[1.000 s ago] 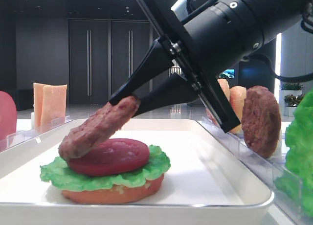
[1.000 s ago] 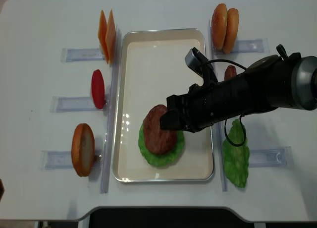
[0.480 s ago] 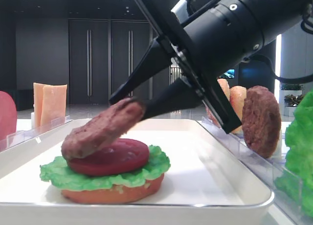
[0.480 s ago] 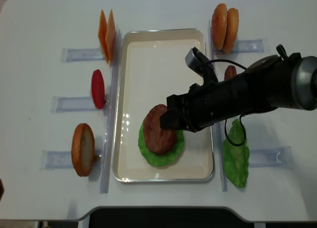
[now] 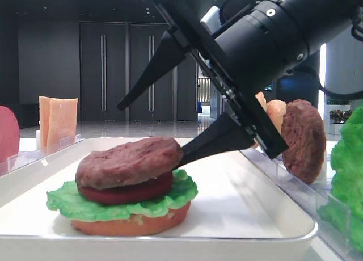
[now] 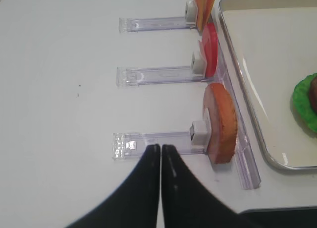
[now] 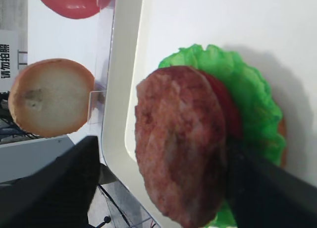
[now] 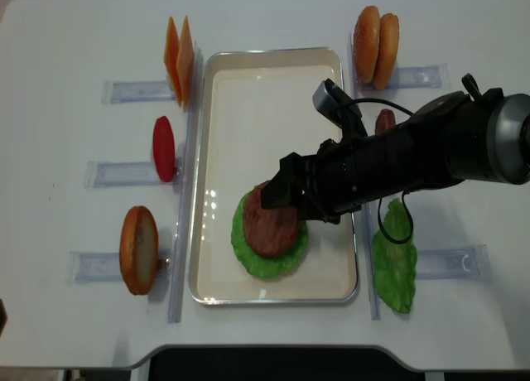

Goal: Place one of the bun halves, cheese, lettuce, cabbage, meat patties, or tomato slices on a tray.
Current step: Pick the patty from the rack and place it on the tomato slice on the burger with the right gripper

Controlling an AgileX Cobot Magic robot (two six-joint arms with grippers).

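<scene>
- The tomato (image 5: 127,192) under the patty (image 5: 129,160) shows only as a red edge; overhead it is fully covered.
- The bottom bun (image 5: 131,222) is mostly hidden beneath the lettuce (image 5: 68,203).
- The right gripper (image 7: 158,183) is blurred and cut by the wrist picture's lower edge.
- The second patty (image 8: 385,120) is largely hidden behind the arm overhead.
- In the left wrist view the tray (image 6: 247,134) runs off the right edge.

You've got a dk brown, grainy patty (image 5: 129,161) over a red tomato slice (image 5: 133,192), bright green ruffled lettuce (image 5: 68,204) and an orange-tan bun base (image 5: 130,224), all on the glossy white tray (image 5: 238,213). Rt gripper (image 5: 153,130) is matte black. Off-tray: pale orange cheese (image 8: 178,58), a red slice (image 8: 163,148), speckled orange-tan buns (image 8: 375,36) w/ paler cut face, clear holder strips (image 6: 158,75), white table (image 8: 74,174).
</scene>
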